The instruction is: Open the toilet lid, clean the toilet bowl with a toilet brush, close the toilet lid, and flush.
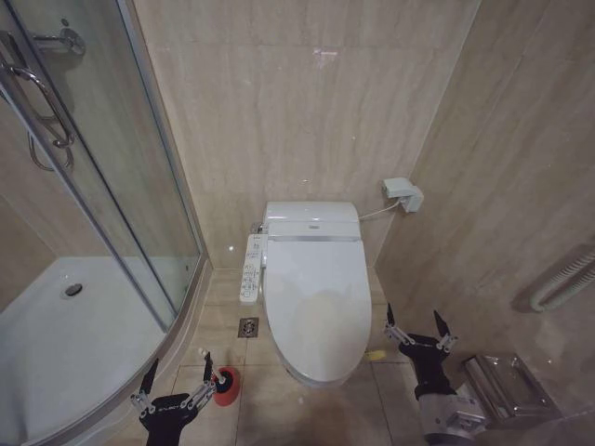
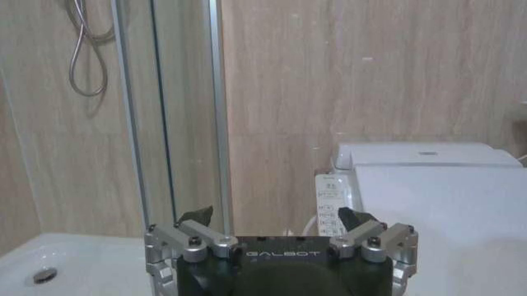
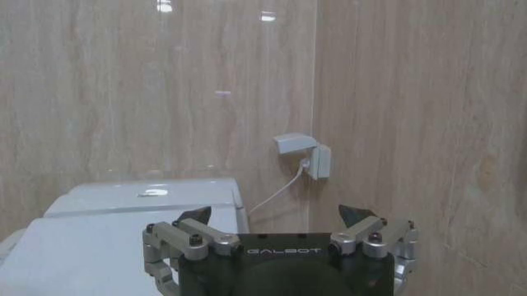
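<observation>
Toilet brush (image 1: 216, 383) stands in its red holder (image 1: 226, 386) at the lower left of the head view, just beside the left gripper (image 1: 174, 383), whose fingers are spread and hold nothing. At lower right the right gripper (image 1: 420, 332) hangs released too, beside the toilet bowl (image 1: 316, 367). Mid-frame the toilet lid (image 1: 316, 302) lies closed, control panel (image 1: 250, 268) on its left. Farther back, a wall socket (image 1: 403, 194) sits upper right.

"GALBOT" in pale letters across the black body of the left gripper (image 2: 278, 217), the same "GALBOT" on the right gripper (image 3: 277, 216), control panel (image 2: 331, 192) beside the toilet printed too small to read
</observation>
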You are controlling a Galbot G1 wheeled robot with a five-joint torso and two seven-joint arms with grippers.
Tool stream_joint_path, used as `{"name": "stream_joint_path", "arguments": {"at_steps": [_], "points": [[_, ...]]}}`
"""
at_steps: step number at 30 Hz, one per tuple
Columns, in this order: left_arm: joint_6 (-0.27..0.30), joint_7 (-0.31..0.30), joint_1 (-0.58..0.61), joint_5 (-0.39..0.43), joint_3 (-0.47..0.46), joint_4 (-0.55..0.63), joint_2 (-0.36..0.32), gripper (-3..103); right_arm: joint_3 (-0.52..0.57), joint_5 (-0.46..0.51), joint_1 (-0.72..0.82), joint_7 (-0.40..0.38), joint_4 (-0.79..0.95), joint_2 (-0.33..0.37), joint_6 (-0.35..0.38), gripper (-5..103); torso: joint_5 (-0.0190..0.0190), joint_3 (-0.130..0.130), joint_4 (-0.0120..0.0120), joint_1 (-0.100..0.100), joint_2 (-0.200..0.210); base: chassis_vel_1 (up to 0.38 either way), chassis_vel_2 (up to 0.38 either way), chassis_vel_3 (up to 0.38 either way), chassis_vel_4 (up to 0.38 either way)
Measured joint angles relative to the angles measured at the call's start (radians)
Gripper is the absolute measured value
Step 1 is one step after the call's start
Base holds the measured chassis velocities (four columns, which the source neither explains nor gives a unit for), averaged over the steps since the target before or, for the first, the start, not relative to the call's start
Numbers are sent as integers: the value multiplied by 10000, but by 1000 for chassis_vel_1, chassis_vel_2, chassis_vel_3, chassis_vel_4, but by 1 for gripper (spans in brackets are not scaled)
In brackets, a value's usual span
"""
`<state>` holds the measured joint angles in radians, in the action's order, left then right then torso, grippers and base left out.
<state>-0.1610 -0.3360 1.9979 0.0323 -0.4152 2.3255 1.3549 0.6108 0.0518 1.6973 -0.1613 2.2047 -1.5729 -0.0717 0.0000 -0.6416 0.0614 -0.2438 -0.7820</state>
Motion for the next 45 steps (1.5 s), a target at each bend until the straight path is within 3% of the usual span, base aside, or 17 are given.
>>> {"name": "stream_joint_path", "arguments": {"at_steps": [38,42,45], "points": [[0,0,0,0,0,0,0,99,0,0,0,0,0,0,0,100,0,0,0,0,0,0,0,0,0],[48,193,-86,47,-165,-4,95,99,0,0,1,0,0,0,0,100,0,0,0,0,0,0,0,0,0],[392,1182,-620,406,-1080,-84,636,99,0,0,1,0,0,0,0,100,0,0,0,0,0,0,0,0,0]]}}
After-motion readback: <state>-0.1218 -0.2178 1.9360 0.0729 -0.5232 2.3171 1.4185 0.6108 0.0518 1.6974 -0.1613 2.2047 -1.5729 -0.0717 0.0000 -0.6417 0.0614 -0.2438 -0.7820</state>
